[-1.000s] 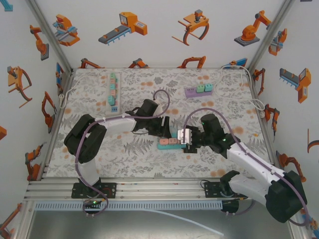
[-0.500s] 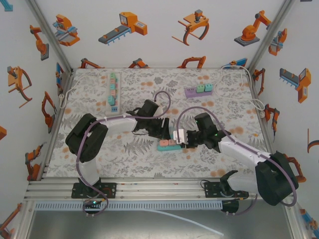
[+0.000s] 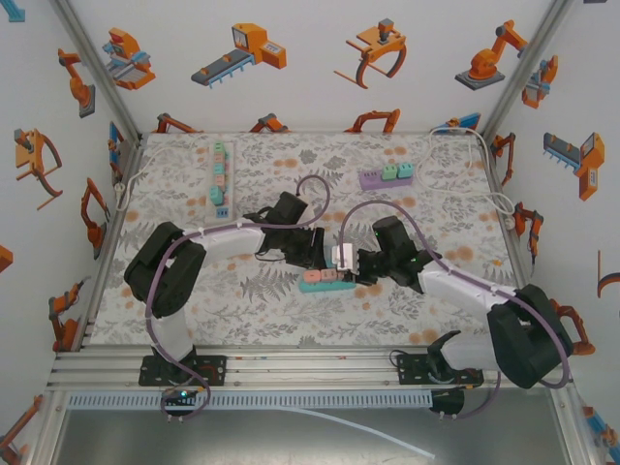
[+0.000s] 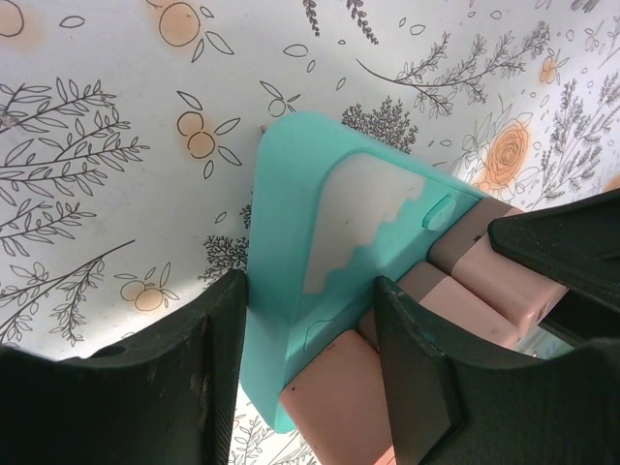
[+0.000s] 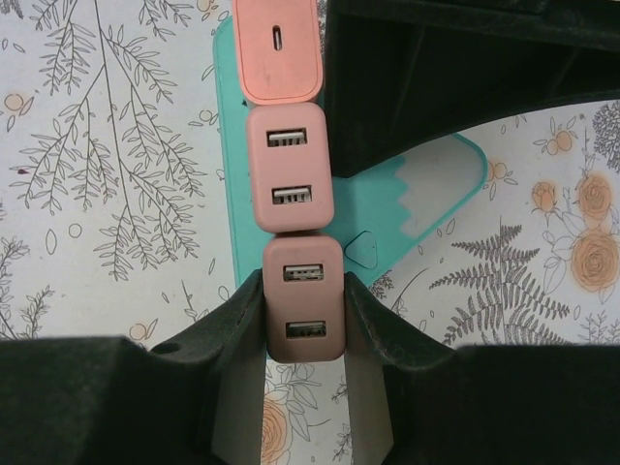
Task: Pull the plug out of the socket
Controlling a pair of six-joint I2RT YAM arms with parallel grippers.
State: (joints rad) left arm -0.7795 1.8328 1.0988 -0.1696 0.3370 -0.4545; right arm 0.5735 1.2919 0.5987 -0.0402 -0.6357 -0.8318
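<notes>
Gripping pink plug (image 5: 304, 302): right end effector (image 5: 302, 291); left end effector (image 4: 310, 305) astride teal socket (image 4: 291, 184), grip unclear

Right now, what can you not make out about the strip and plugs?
Top view: strip right end and gripped plug, hidden under the right tool.
Right wrist view: top plug, cut by the upper edge.
Left wrist view: rest of the strip, behind the left tool.

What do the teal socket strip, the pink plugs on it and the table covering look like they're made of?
Teal socket strip: seemingly moulded plastic, smooth and matte, rounded edges. Pink plugs: likely plastic too, satin, softly rounded corners. Table covering: flat sheet printed with flowers, cloth or vinyl, unclear which.
</notes>
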